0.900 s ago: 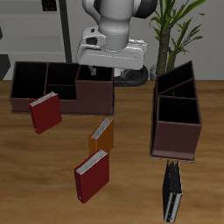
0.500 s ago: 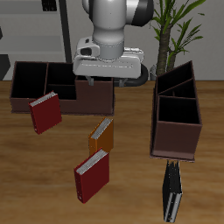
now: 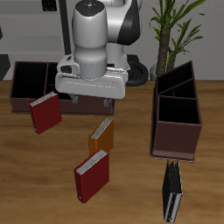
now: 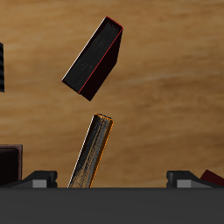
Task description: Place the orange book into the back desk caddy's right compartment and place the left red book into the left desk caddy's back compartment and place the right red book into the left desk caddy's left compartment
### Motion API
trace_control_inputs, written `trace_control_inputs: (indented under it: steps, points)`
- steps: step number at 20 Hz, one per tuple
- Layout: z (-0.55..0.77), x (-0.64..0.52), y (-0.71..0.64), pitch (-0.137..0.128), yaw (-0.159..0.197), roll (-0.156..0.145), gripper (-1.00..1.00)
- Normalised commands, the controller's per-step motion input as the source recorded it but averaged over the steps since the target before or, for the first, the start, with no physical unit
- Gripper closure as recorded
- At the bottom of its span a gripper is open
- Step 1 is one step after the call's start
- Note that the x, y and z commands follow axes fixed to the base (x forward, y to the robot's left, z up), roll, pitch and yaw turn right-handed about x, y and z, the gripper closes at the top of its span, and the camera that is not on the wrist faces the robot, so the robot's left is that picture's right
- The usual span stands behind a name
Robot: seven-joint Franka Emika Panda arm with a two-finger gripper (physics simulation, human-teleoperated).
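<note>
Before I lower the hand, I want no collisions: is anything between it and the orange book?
Nothing visible is. The hand hangs above the orange book. The red books lie off to the sides, apart from it.

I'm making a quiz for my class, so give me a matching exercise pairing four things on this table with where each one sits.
Things:
1. orange book
2. black book
3. back desk caddy
4. right desk caddy

Places:
A. beside the potted plant
B. along the table's far side, partly behind the arm
C. mid-table, between the two red books
D. nearest the table's front edge, before the end-on caddy

Pairs: 1-C, 2-D, 3-B, 4-A
</note>
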Motion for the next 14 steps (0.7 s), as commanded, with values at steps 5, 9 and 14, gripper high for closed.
trace_control_inputs:
  steps: [5,9,14]
  points:
    - [-0.28,0.17,-0.11,-0.053,-0.081,0.034,-1.00]
    - [-0.37,0.07,-0.07,-0.011,-0.021,0.014,-1.00]
    - [-0.38,-0.04,-0.03,-0.003,-0.024,-0.003,-1.00]
